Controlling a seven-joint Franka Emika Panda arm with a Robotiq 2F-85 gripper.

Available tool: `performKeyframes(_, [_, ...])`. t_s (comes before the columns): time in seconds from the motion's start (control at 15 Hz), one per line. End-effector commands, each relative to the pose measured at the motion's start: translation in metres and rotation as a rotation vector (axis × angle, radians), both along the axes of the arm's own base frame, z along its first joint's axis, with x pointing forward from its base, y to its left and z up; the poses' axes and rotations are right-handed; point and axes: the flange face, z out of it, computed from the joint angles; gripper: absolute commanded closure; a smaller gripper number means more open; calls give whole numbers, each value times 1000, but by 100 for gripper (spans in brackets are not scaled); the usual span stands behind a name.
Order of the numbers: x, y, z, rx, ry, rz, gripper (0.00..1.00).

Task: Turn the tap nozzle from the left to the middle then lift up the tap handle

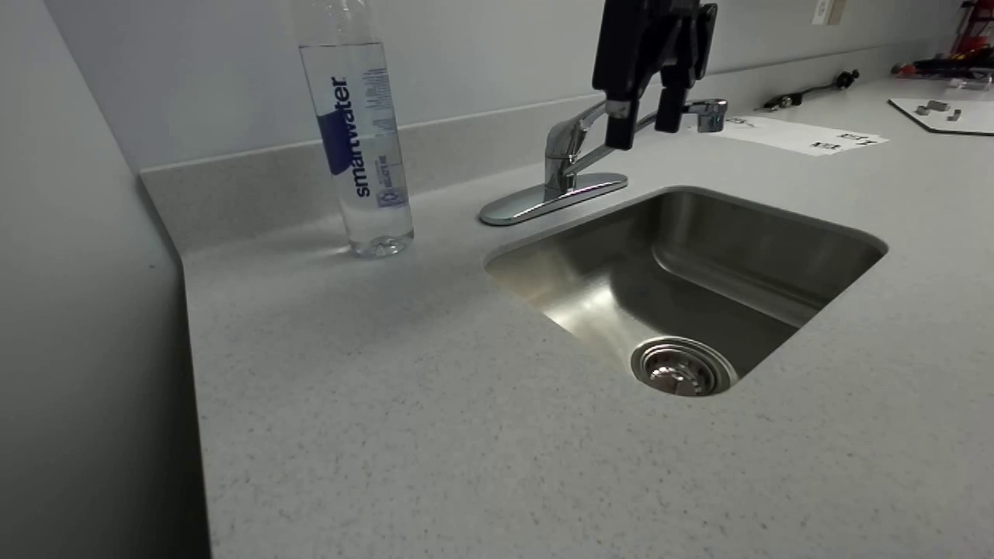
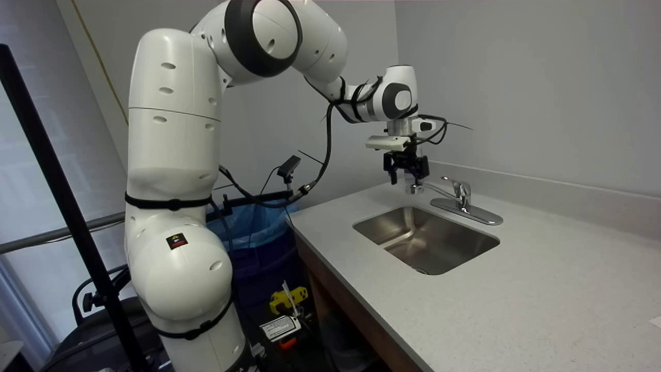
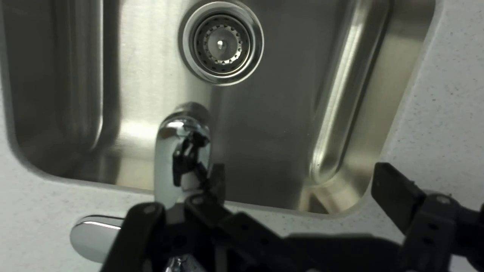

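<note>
The chrome tap nozzle shows in both exterior views (image 1: 708,117) (image 2: 415,189) and the wrist view (image 3: 166,166). It points out over the sink, towards the drain (image 3: 222,44). The tap handle (image 1: 576,133) rises above the tap body. It also shows in an exterior view (image 2: 459,187), and a chrome part at the wrist view's bottom looks like it. My gripper (image 1: 644,136) (image 2: 407,180) is open and empty, fingers pointing down (image 3: 300,181). One finger is close beside the nozzle's right side in the wrist view; I cannot tell whether they touch.
The steel sink (image 1: 769,233) lies below the nozzle. A tall water bottle (image 1: 361,147) stands by the wall near the tap. The chrome base plate (image 2: 483,214) lies along the sink's rear edge. Papers (image 1: 800,138) and small items lie farther along the counter.
</note>
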Motion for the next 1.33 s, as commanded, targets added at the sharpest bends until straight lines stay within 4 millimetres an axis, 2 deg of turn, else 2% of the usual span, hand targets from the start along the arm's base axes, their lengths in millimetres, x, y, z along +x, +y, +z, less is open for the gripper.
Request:
performKeyframes(0.0, [-6,-25,-6,-72,19,-51,0])
performKeyframes(0.13, [-6,-24,-7,-64,9,-58,0])
performKeyframes(0.47, [-4,-4,-1,1,-29,-60,0])
performKeyframes(0.67, [4,7,8,43,-95,-67,0])
performKeyframes(1.0, [31,-9,48,63,-207,-111,0])
performKeyframes(1.27, [41,-26,71,56,-236,-126,0])
